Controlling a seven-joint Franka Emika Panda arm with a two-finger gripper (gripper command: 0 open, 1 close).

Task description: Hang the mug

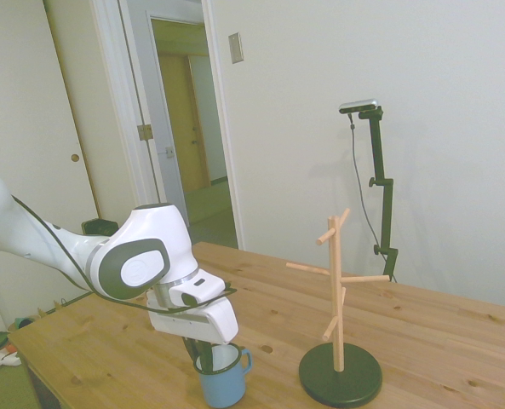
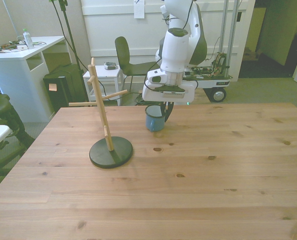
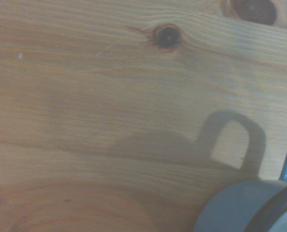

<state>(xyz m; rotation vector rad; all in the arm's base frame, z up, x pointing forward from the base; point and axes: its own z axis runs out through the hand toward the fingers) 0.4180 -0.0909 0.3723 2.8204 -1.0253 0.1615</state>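
Mug (image 1: 221, 380) sits upright, its rim pinched by the end effector (image 1: 203, 360)

The side view's bottom edge cuts off the mug (image 1: 221, 377) base. The gripper (image 2: 163, 114) fingertips vanish behind its rim. The wrist view shows only a blurred corner of it.

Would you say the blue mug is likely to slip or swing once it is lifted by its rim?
The mug looks rigid and probably light. Its glossy wall may be slippery in the hand, which pinches one side, so it might tilt, its handle sticking out sideways.
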